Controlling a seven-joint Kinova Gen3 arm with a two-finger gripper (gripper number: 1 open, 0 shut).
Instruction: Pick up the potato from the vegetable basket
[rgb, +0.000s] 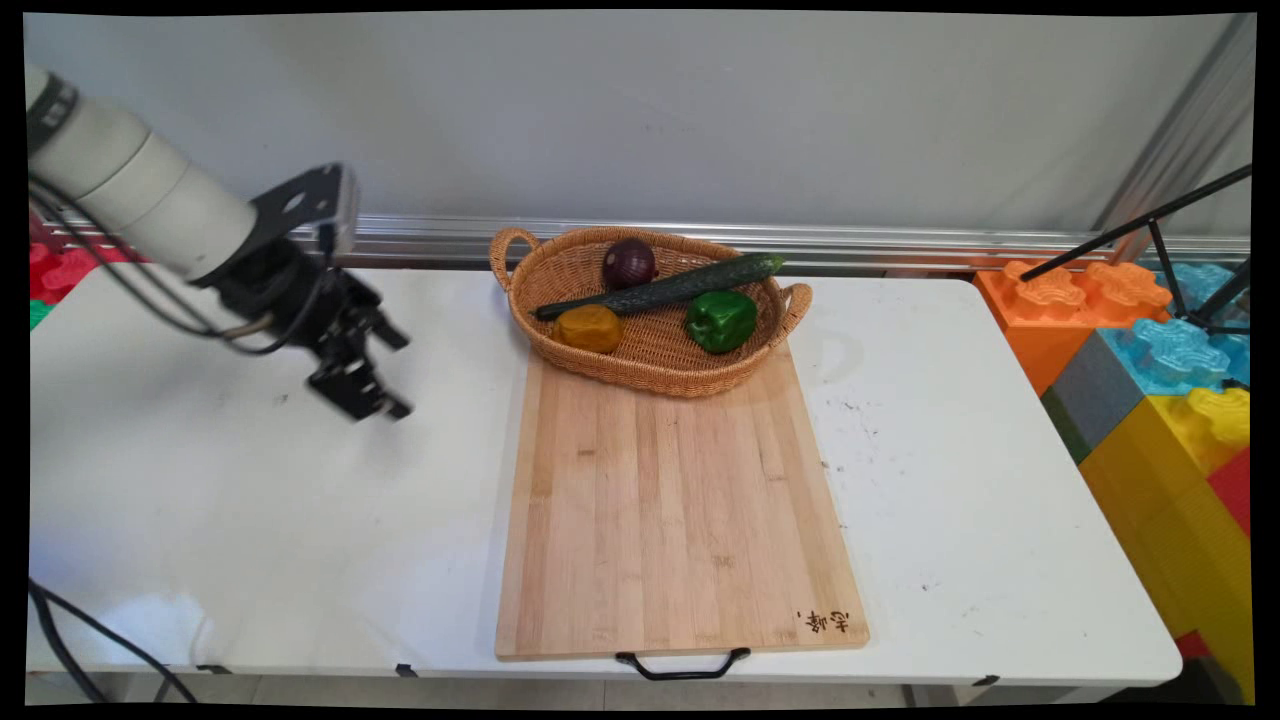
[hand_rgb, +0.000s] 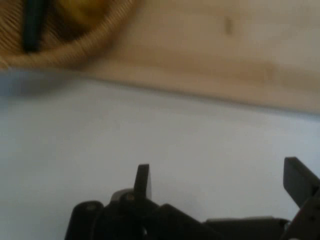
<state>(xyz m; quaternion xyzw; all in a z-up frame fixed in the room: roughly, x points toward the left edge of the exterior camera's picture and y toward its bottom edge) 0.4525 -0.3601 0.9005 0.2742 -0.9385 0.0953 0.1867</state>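
At the desk's (rgb: 250, 520) near edge, a black handle (rgb: 682, 665) sticks out from the short side of a long wooden cutting board (rgb: 680, 520), which lies flat and runs away from the camera toward the wall; its near part is bare but for a small burnt mark at the right corner. Farther back and well to the left of the board, the hand (rgb: 380, 375) hangs above bare white desk, tilted down and toward the board, touching nothing and holding nothing. Its two fingers (hand_rgb: 142, 180) stand wide apart, with only desk surface showing between them in the hand view, and the board's long edge and a corner of the basket lie beyond them. On the board's far end sits a woven basket (rgb: 640, 375) with a loop grip at each side, the nearest thing to the hand, though apart from it. Inside, an orange-yellow vegetable (rgb: 589, 328) lies at the near left, closest to the hand, and a green pepper (rgb: 720, 320) at the near right. A long cucumber (rgb: 680, 285) slants across behind them, its right tip resting on the rim, and a dark red onion (rgb: 628, 263) sits behind it at the back. Beyond runs a metal rail (rgb: 900, 240) along the wall, with big coloured blocks (rgb: 1150, 400) stacked off the desk's right end.
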